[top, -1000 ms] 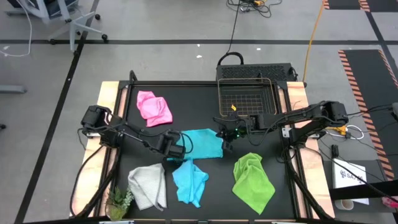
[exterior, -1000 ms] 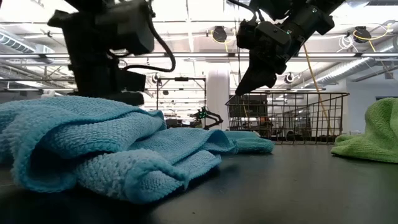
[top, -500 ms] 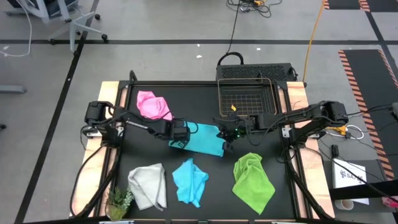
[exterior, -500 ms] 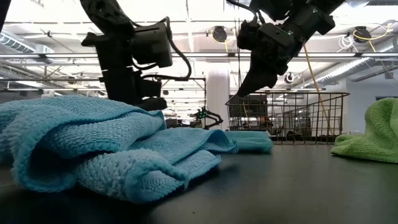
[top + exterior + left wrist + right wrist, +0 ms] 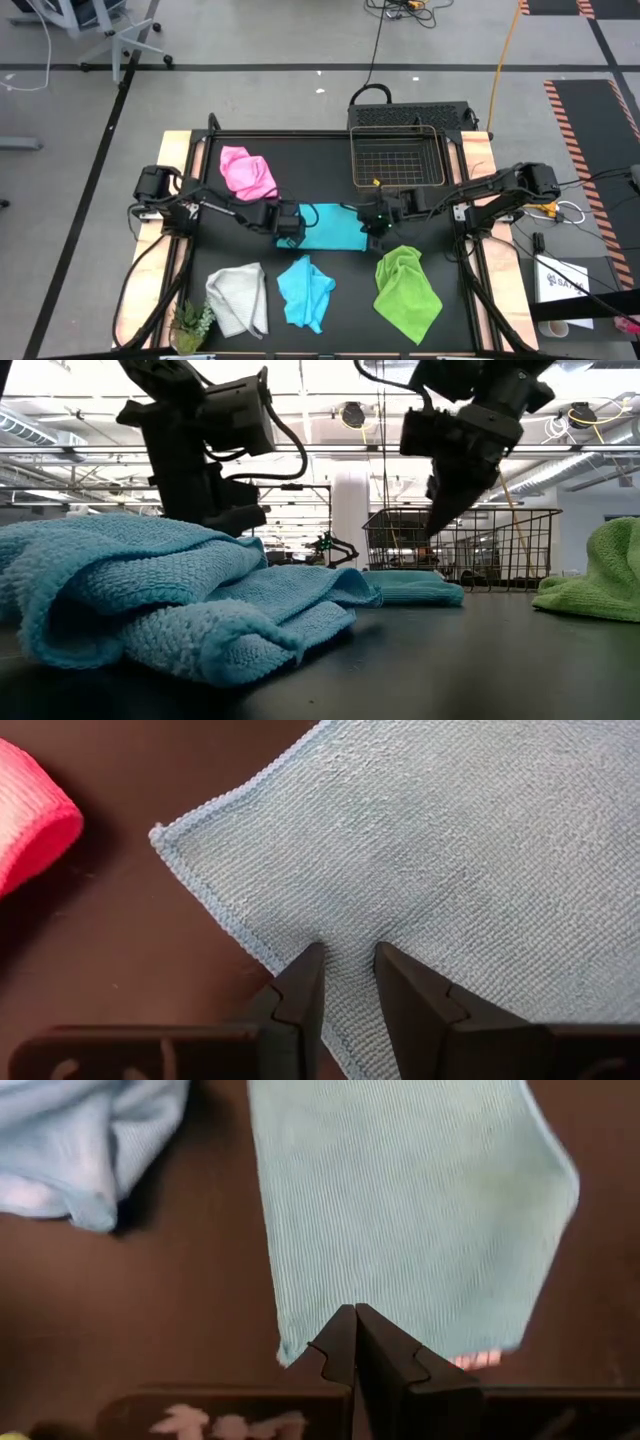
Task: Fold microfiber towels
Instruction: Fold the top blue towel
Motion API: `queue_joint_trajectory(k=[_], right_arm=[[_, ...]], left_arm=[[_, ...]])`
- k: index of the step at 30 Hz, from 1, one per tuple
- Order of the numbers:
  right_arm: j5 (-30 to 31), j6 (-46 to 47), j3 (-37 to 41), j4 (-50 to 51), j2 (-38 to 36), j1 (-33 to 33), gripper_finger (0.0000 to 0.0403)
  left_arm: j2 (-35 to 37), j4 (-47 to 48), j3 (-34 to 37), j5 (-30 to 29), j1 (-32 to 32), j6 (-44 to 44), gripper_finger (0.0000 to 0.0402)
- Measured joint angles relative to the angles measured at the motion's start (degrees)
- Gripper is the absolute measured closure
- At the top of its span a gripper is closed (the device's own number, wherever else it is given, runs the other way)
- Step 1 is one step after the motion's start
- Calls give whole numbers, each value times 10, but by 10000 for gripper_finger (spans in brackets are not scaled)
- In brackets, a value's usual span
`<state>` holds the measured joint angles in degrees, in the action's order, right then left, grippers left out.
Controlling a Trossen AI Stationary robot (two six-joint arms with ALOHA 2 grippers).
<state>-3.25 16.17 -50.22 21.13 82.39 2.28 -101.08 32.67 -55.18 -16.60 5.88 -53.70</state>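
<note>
High view: the blue towel (image 5: 325, 226) at mid-desk now lies as a flat band, about as wide as a second ago. Looks like one fold is done and the next one, or squaring up, is due.

Left hand (image 5: 289, 226) is still at the band's left edge. Left wrist view shows its fingertips (image 5: 300, 982) part open, pressed onto the cloth near a corner with a little cloth between them; can't tell if that is a real grip.

Right hand (image 5: 377, 219) has dropped to the band's right edge. Its fingers are closed tight together at the towel edge in the right wrist view, nothing visibly pinched.

Count, high view:
- blue towels: 2, the flat band plus a crumpled blue one (image 5: 305, 290) at the near edge
- pink towel (image 5: 248, 172): 1, far left, bunched
- grey-white towel (image 5: 238, 295): 1, near left, loose
- green towel (image 5: 406, 290): 1, near right, loose
- wire basket (image 5: 398, 160): 1, far side, looks empty
- small plant (image 5: 191, 323): 1, near-left corner

Four towels still unfolded.
</note>
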Motion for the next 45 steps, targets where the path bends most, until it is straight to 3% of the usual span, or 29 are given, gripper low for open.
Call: queue_joint_trajectory(k=[6,11,22,45], right_arm=[[0,11,0,27,0,12,394],[22,10,0,29,0,21,359],[62,113,1,43,0,0,288],[46,225,179,-220,0,-15,280]], left_arm=[[0,0,0,0,1,-2,305],[0,0,0,0,1,0,305],[0,0,0,0,1,-4,305],[-1,-19,1,-5,1,-9,305]])
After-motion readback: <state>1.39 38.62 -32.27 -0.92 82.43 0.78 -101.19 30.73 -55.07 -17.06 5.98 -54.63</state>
